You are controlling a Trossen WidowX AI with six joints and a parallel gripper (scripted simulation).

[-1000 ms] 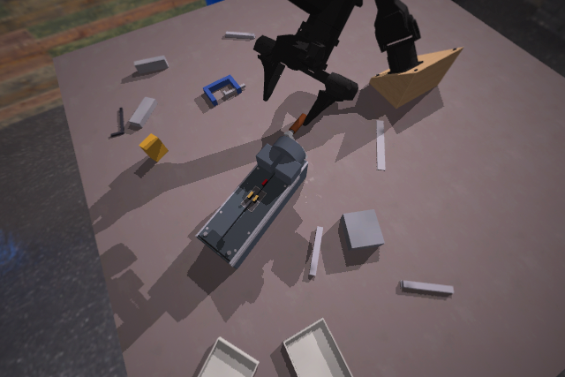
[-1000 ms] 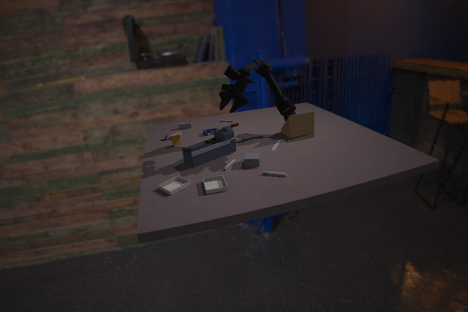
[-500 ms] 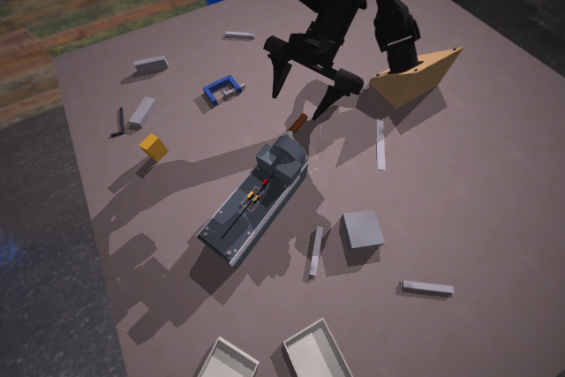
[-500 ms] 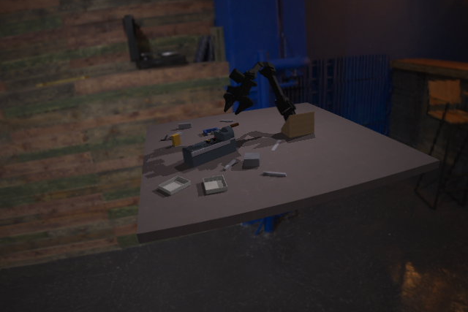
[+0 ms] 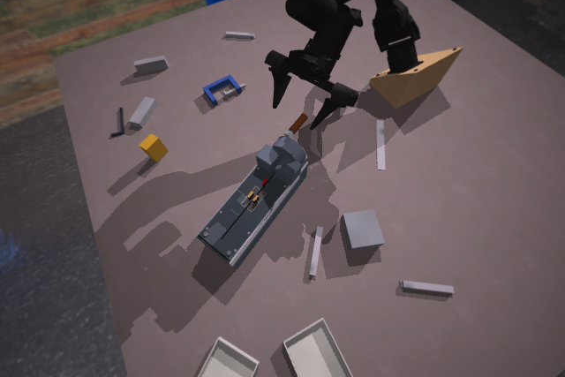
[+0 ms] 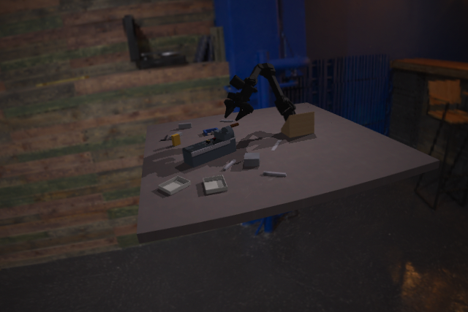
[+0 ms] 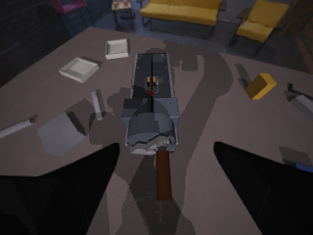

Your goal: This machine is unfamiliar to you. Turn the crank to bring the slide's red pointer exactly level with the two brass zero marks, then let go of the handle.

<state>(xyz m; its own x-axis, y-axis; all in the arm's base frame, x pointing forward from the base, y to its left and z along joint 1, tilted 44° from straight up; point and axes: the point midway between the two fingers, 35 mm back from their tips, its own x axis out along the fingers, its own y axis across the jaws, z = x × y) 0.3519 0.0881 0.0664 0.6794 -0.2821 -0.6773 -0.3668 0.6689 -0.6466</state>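
Observation:
The grey machine [image 5: 280, 177] [image 6: 209, 154] [image 7: 168, 73] stands on the table. Its slot runs lengthwise along the dark top. The red pointer [image 5: 264, 182] [image 7: 152, 93] is in the slot, off the level of the marks, on the crank side. Two small brass marks [image 5: 250, 194] [image 7: 149, 81] sit on either side of the slot. The brown crank handle [image 5: 298, 123] [image 6: 235, 124] [image 7: 163, 176] sticks out of the rounded housing's end. My gripper [image 5: 293, 117] [image 6: 231, 118] [image 7: 166, 146] is open and empty above the handle, its fingers spread to either side in the wrist view, not visibly touching it.
A wooden wedge [image 5: 419, 83] [image 6: 304, 124] stands beside the arm's base. A blue clamp [image 5: 222, 81], a yellow block [image 5: 154, 147] [image 7: 261, 86], a grey block [image 5: 362, 229] [image 7: 61, 134], light bars and two white trays [image 6: 174, 185] [image 6: 215, 184] lie around the machine.

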